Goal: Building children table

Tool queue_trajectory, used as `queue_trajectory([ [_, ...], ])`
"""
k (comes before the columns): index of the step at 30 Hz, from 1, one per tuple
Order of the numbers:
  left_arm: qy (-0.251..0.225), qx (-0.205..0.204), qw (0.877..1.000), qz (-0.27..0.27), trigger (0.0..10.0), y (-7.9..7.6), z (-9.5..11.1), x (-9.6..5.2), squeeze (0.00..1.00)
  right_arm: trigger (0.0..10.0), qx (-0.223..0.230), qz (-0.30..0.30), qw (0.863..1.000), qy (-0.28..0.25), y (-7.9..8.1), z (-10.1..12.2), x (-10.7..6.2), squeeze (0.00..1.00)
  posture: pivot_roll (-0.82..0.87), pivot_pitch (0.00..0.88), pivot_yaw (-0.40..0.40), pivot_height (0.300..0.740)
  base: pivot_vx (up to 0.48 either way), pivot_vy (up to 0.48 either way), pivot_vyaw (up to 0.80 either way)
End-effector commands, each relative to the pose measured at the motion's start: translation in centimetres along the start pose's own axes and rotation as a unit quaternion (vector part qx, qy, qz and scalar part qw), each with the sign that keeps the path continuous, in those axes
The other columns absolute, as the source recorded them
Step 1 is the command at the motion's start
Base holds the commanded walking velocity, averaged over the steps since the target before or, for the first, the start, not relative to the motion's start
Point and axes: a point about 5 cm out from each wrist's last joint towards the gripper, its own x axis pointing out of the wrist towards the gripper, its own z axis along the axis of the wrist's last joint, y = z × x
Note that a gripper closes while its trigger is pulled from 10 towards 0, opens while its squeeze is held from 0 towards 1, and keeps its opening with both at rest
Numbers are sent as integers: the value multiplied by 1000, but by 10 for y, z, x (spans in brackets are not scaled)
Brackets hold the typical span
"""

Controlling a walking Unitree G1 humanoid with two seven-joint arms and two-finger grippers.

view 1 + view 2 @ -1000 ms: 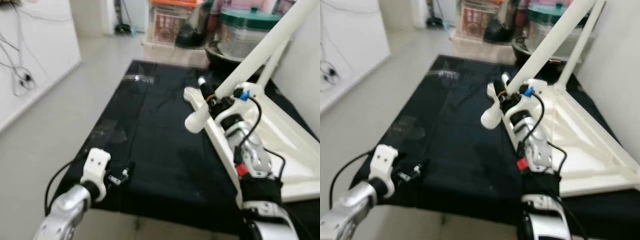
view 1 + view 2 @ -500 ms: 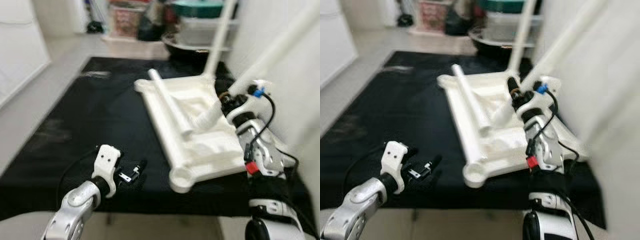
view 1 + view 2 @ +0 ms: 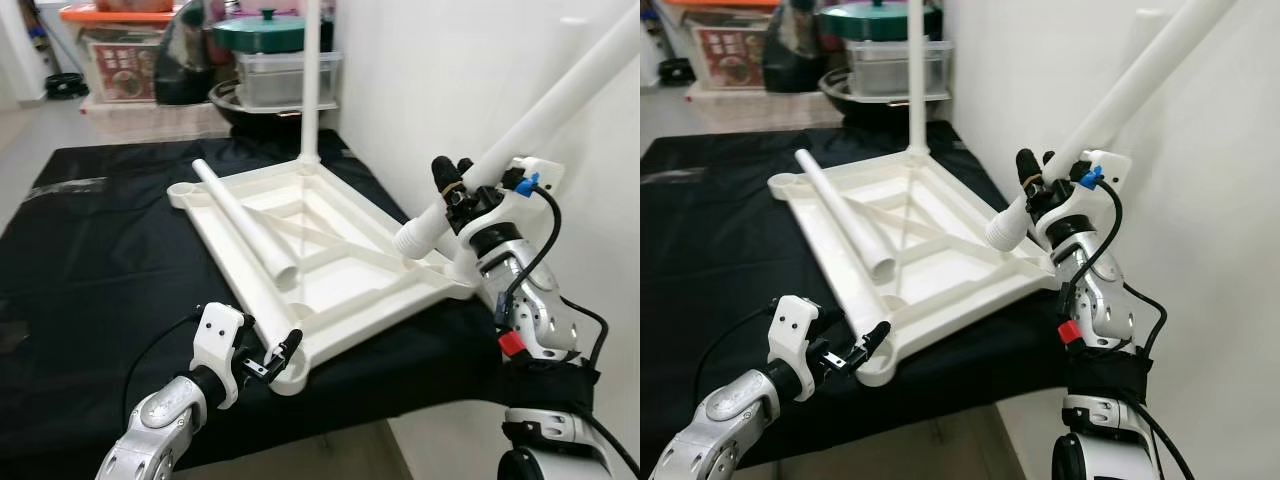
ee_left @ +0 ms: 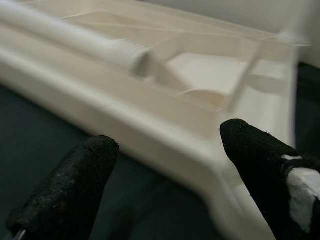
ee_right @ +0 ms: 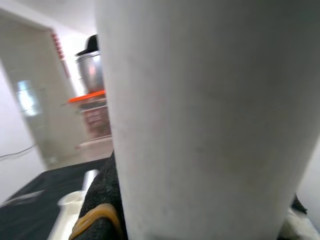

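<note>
The white table top [image 3: 330, 255] lies upside down on a black cloth [image 3: 100, 250]. One white leg [image 3: 311, 90] stands upright in its far corner socket. A loose leg [image 3: 245, 222] lies along the top's left side. My right gripper [image 3: 455, 185] is shut on a third leg [image 3: 540, 110], which is tilted with its lower end [image 3: 412, 240] just above the right corner. In the right wrist view that leg [image 5: 200, 115] sits against a black finger [image 5: 102, 200]. My left gripper [image 3: 268, 345] is open at the near corner socket, and the table's rim [image 4: 150, 100] lies beyond its fingers [image 4: 75, 185].
A white wall [image 3: 420, 80] rises close on the right. Behind the cloth stand storage boxes, a green-lidded pot [image 3: 265, 30] and an orange-lidded bin [image 3: 120, 50]. The cloth's near edge drops to the floor [image 3: 340, 455].
The camera has swung right, bringing the whole table top into view. My left gripper now sits at the near corner. The right gripper still holds the tilted leg.
</note>
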Motion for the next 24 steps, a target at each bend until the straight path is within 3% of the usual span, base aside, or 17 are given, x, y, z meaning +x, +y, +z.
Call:
queue_trajectory([
  [1, 4, -2, 1000, 1, 10000, 1, 0, -2, 0, 0, 4, 13, 1000, 2, 8, -1, 0, 0, 54, 0, -111, 740, 0, 480, 0],
  [4, 4, -2, 1000, 1, 10000, 0, -1, -3, 0, 0, 6, 13, 1000, 4, 9, -2, 0, 0, 54, 0, -111, 740, 0, 480, 0],
  [24, -7, -6, 1000, -5, 10000, -4, 0, -5, 0, 0, 9, 2, 1000, 12, 4, -3, -4, 0, 58, 0, -111, 740, 0, 0, 0],
])
